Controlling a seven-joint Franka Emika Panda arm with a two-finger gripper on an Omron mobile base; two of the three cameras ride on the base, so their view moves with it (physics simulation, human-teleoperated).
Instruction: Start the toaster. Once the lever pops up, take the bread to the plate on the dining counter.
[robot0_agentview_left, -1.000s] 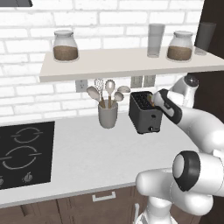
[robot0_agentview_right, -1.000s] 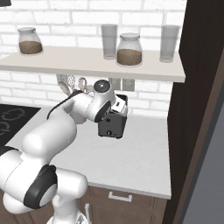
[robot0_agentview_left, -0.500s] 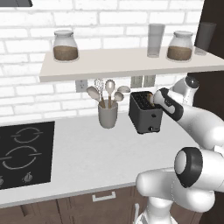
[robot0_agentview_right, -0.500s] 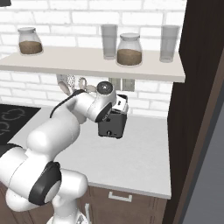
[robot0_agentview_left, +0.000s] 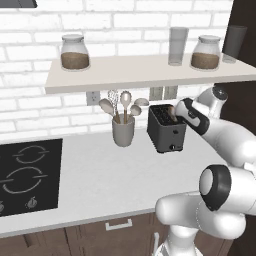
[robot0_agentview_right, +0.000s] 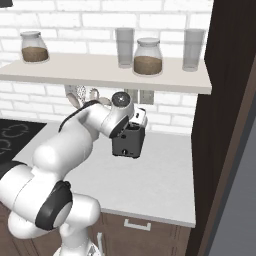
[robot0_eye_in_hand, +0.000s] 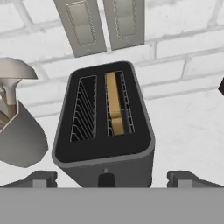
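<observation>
One bread (robot0_eye_in_hand: 114, 104) in toaster (robot0_eye_in_hand: 105, 127) slot | utensil cup (robot0_eye_in_hand: 19, 131) beside | jaws wide open, empty, above toaster

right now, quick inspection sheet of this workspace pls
surface: pale grey-white counter with a black cooktop at its left end
job's things: dark boxy two-slot toaster against the brick wall; tan bread slice sits down in one slot, the other slot empty; lever knob on the near end
clutter: grey utensil cup with spoons beside the toaster
grippers: gripper open, above the toaster's near end, fingertips either side, holding nothing
cables: nothing seen
surroundings: shelf with two jars and two glasses; wall outlets; dark wood panel on the right
</observation>
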